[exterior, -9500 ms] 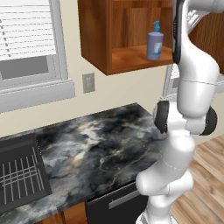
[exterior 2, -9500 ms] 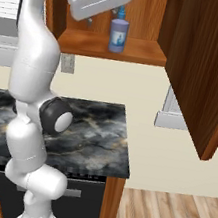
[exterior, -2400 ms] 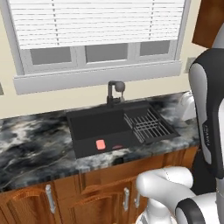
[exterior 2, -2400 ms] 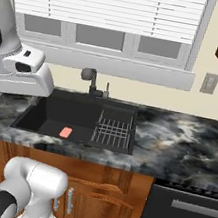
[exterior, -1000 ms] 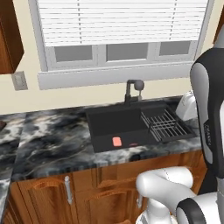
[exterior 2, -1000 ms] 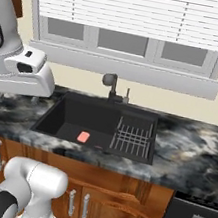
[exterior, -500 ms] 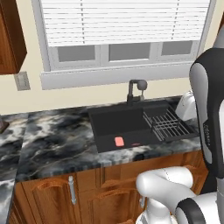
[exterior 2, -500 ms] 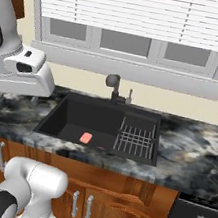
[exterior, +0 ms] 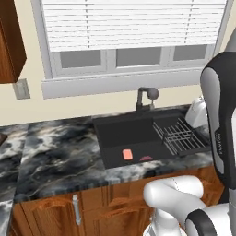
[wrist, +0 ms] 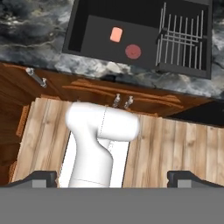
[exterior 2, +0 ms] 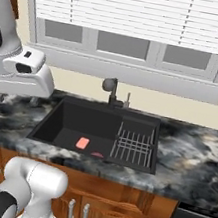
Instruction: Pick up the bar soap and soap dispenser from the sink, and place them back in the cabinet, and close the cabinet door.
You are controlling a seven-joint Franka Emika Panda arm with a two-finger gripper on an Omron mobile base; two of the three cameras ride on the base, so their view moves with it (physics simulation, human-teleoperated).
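1. Looking along the hand, the gripper [wrist: 112, 178] shows its two dark fingertips [wrist: 38, 177] far apart at the bottom of the hand view; the fingers are spread wide and nothing is between them.
2. The gripper hangs high above the floor in front of the lower cupboards, well apart from the sink [wrist: 76, 26] and from everything in it.
3. The bar soap [wrist: 116, 34] lies flat on the bottom of the sink, in the open part of the basin and not in the wire rack [wrist: 181, 37]. Near it, a little toward the rack, lies a darker red piece [wrist: 133, 51]; this one is not the soap.
4. In the left base view the bar soap [exterior: 127, 154] is near the front wall of the sink [exterior: 103, 140], and the same in the right base view [exterior 2: 82, 143].
5. I cannot find the soap dispenser in the sink in any view, so I judge that it is put away; the earlier pictures show it on the cabinet shelf.
6. As I judge it, the bar soap is not yet picked up, and placing it in the cabinet and closing the door are left to do.
7. The hand view shows the red piece as a full round disc, while the base views show only a thin dark red edge [exterior 2: 97, 154].
8. The base views show the faucet [exterior: 146, 97] and the window [exterior: 133, 27] behind it. Both base views show a corner of brown wood [exterior: 10, 41] at the upper left, maybe the cabinet.
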